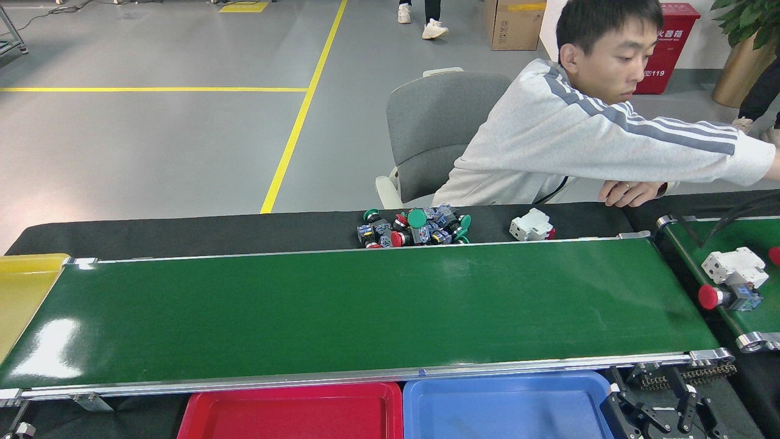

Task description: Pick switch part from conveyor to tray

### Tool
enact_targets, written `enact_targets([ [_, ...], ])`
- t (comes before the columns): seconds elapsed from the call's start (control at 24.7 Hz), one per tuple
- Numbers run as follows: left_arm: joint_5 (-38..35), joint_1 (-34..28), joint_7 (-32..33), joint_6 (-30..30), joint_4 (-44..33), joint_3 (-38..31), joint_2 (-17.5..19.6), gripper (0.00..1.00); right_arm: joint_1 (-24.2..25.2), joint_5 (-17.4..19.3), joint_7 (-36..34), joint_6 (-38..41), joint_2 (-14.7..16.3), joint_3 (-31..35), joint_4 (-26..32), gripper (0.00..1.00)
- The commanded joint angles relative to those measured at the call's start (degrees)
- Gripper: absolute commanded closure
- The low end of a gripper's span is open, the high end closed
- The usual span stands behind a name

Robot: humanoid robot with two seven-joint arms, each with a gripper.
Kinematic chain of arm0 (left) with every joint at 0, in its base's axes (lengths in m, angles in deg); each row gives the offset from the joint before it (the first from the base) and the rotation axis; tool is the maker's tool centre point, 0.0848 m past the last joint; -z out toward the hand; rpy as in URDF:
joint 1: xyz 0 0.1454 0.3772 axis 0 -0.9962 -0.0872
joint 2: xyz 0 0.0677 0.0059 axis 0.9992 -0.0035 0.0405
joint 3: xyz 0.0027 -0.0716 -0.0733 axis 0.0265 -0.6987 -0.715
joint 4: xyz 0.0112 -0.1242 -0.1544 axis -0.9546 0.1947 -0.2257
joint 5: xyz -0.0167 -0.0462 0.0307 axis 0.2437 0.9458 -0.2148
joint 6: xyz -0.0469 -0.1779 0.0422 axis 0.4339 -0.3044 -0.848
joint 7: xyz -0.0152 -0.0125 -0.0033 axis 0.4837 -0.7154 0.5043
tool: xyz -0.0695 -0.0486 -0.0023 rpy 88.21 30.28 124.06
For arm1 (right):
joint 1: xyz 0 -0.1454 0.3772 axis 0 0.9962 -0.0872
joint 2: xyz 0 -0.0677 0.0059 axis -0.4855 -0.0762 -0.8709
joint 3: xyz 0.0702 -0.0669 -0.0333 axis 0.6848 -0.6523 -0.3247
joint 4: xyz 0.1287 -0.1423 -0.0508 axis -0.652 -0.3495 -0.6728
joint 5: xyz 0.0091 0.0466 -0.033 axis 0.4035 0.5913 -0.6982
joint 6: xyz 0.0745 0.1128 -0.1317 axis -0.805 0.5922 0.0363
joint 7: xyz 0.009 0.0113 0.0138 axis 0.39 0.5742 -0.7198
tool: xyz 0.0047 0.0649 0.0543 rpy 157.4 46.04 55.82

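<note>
**On the small belt at far right, three switch parts lie**

Beyond the conveyor's (365,308) right end, a white switch block (734,266) and a red-capped push-button (725,297) lie touching on the smaller green belt (725,244). The conveyor itself is bare. The red tray (292,411) lies just beside its near rail, left of the blue tray (506,405). At the bottom right corner the right gripper (661,417) shows dark fingers, spread apart. A person's hand (627,193) rests on the black cloth (183,231) behind.

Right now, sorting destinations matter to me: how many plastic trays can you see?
3. The red tray and the blue tray sit side by side below the conveyor; the yellow tray is at its left end, partly cropped.
</note>
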Motion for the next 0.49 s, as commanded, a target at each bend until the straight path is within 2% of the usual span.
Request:
enact_targets([
  [0.0, 0.33, 0.07, -0.22, 0.30, -0.84, -0.35, 0.42, 0.00, -0.16, 0.20, 0.21, -0.09, 0.34, 0.41, 0.41, 0.00],
  [0.24, 0.76, -0.28, -0.57, 0.30, -1.19, 0.62, 0.33, 0.00, -0.68, 0.29, 4.69, -1.06, 0.34, 1.82, 0.32, 0.00],
  [0.32, 2.43, -1.34, -0.66, -2.69, -2.43, 2.20, 1.12, 0.00, -1.21, 0.38, 5.84, -2.47, 0.43, 1.99, 0.14, 0.00],
  [0.36, 3.67, -2.22, -0.75, -4.71, -2.60, 4.40, 2.26, 0.00, -1.56, 0.38, 6.27, -2.99, 0.52, 2.08, -0.21, 0.00],
  [0.45, 9.38, -3.80, -0.75, -10.77, -3.13, 11.08, 6.83, 0.00, -2.79, 0.38, 7.42, -4.14, 0.78, 2.08, -1.00, 0.00],
])
